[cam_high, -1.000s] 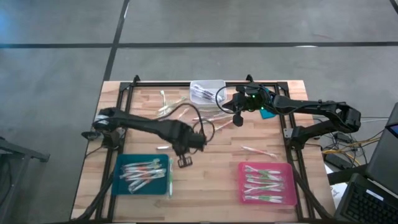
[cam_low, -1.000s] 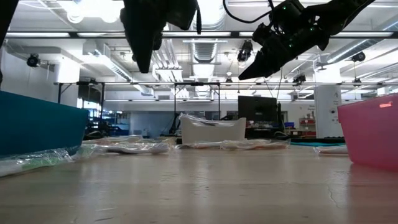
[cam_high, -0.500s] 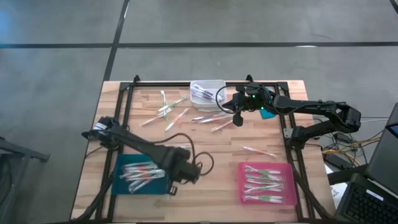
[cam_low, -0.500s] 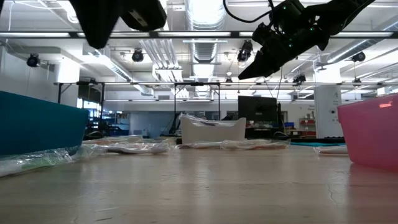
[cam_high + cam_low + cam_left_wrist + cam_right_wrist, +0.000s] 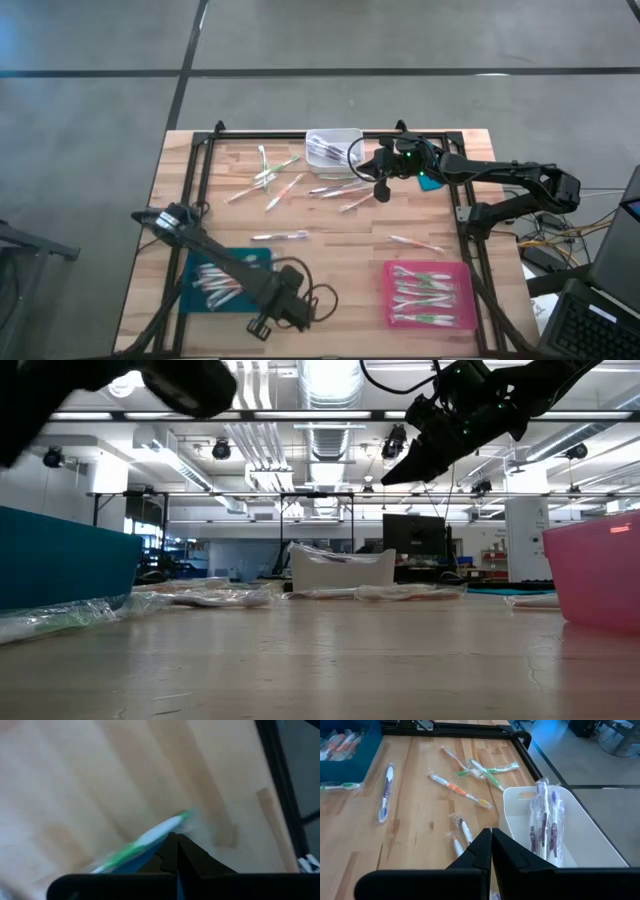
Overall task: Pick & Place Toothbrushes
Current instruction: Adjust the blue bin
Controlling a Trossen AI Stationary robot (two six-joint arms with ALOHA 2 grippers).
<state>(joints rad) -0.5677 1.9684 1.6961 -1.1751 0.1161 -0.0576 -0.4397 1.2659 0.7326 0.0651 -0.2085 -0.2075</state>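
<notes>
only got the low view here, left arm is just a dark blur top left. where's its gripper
Observer: The left gripper is at the table's front edge, just right of the teal tray, fingers shut.
Operator: holding a brush?
Observer: Cannot tell. The left wrist view shows a green toothbrush right at its fingertips.
Operator: and the right one
Observer: The right gripper is shut with nothing in it, beside the white bin.

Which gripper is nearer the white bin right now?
Right. The right gripper hovers just beside the white bin, at the table's far edge. The left gripper is at the near edge, beside the teal tray, far from the bin.
</notes>
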